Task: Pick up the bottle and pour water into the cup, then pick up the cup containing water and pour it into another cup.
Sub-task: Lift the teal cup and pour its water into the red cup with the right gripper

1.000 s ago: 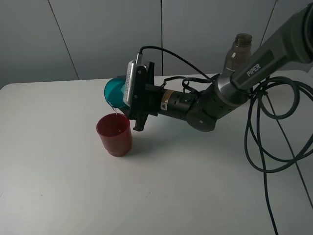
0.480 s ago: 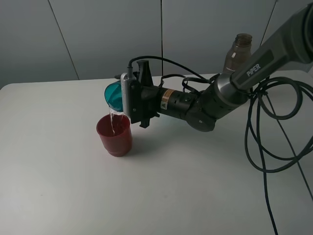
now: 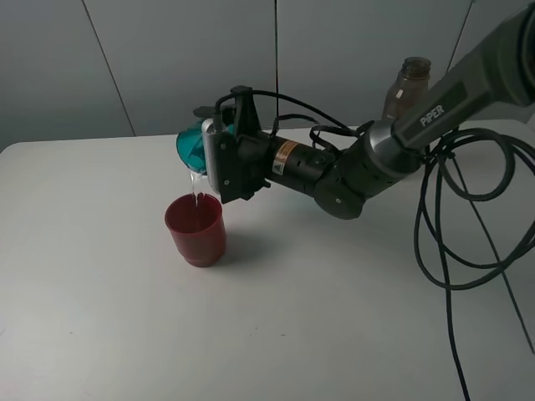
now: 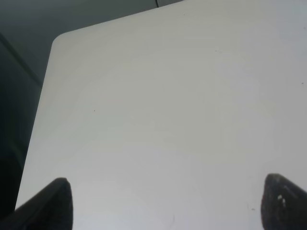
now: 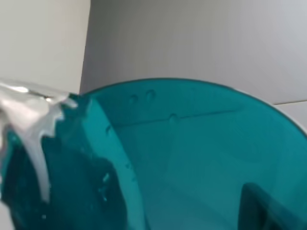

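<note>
My right gripper (image 3: 206,152) is shut on the teal cup (image 3: 190,148), holding it tipped steeply on its side just above the dark red cup (image 3: 195,227). A thin stream of water (image 3: 196,189) runs from the teal rim down into the red cup, which stands upright on the white table (image 3: 334,317). The right wrist view is filled by the teal cup (image 5: 182,153), with water (image 5: 33,124) spilling over its lip. The grey-brown bottle (image 3: 408,83) stands upright at the back right, partly hidden behind the arm. My left gripper (image 4: 168,203) is open over bare table.
Black cables (image 3: 451,217) loop over the right side of the table. The right arm (image 3: 359,171) stretches across the back of the table from the right. A grey wall rises behind the table's far edge.
The right wrist has rolled further and risen slightly, tipping the teal cup more steeply. The trickle into the red cup is still running.
</note>
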